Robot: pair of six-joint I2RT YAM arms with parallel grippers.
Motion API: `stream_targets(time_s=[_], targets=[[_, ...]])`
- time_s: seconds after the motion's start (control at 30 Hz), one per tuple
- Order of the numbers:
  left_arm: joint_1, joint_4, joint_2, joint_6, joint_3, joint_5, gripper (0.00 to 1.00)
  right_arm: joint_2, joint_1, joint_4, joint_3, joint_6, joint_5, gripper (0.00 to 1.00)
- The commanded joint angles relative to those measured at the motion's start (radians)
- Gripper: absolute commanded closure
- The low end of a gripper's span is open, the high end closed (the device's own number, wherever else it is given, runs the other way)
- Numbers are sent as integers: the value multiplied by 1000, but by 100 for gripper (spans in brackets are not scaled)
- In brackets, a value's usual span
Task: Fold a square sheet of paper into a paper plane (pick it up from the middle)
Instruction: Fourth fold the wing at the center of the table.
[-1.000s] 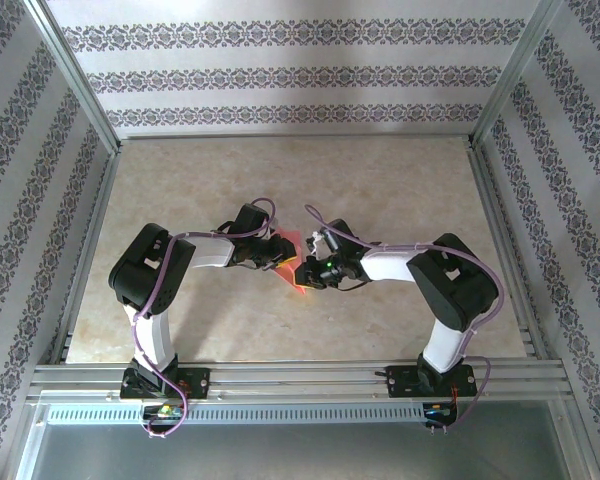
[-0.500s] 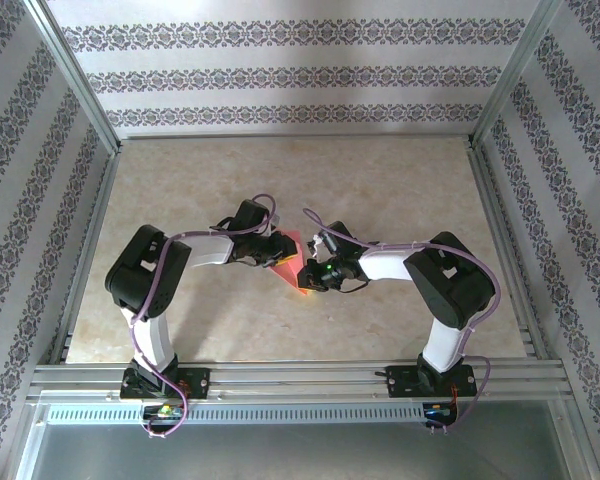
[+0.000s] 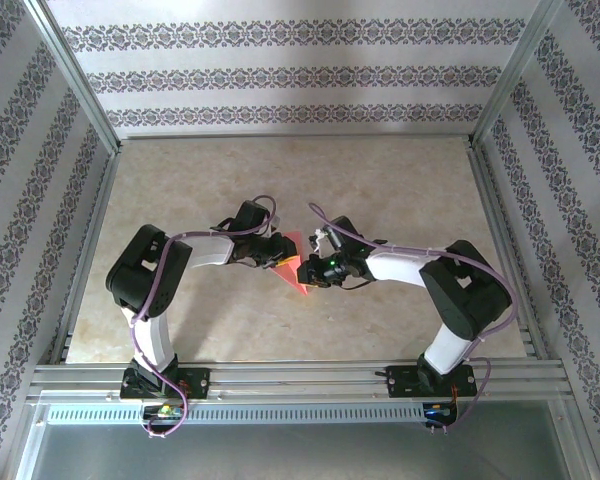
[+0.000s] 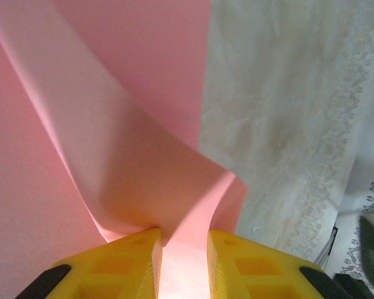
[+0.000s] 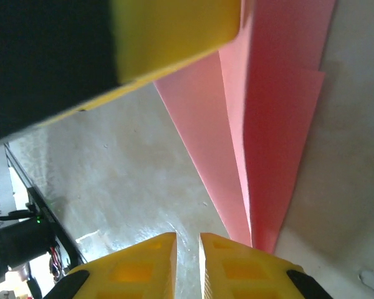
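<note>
Half-folded paper plane [image 3: 294, 272] is mid-table between both arms, left gripper [image 4: 182, 240] part open over it, right gripper [image 5: 187, 240] nearly closed on nothing just beside it (light, floppy, creases easily, so probably best gripped along the stiffer folded ridge).

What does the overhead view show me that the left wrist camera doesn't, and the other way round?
Overhead: the left arm and right arm, bent in to meet in the middle. Left wrist: the yellow fingers of the left hand apart at the paper, which curls up in a soft fold. Both: the pink paper and pale table.
</note>
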Motion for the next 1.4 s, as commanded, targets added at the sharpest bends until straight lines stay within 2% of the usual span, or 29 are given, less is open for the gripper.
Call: stream_targets(time_s=[0.0,0.47,0.9,1.37], targets=[[-5,-16,16,9,5,-11,74,-30,-20,38,-39,38,4,81],[-6,-25,47,12,6,-17,74,27,-27,91,-48,119,-9,81],[-6,-41,52,11,-13,-48,74,90,-11,114,-48,134,-72,81],[-5,-31,56,-9,-42,-69,74,127,10,104,-40,135,-75,81]])
